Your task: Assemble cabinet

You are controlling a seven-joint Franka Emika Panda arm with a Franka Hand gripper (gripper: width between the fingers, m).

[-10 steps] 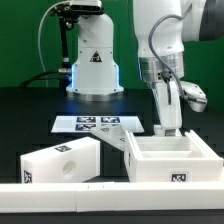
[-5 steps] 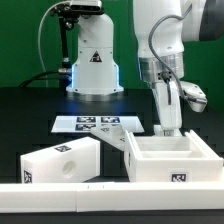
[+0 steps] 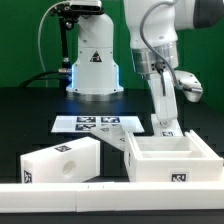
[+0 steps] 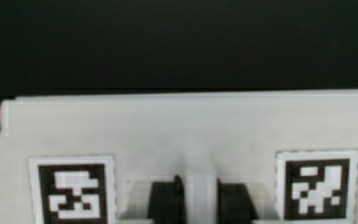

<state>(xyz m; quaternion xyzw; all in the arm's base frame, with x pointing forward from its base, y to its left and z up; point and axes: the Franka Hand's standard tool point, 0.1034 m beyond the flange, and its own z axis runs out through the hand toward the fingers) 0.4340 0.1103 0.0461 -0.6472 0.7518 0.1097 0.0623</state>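
Jaws pinch a thin tagged white part behind the white box (image 3: 160, 170).

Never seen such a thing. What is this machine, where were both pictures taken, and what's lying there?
It is a robot arm ending in a two-finger gripper. One picture is from a camera off the arm; the other from a camera on its wrist, looking past the fingers at a tagged white surface. On the table lie two cabinet parts, an open box and a block, plus a marker board and a rail. The gripper is just behind the box, gripping a separate tagged white part.
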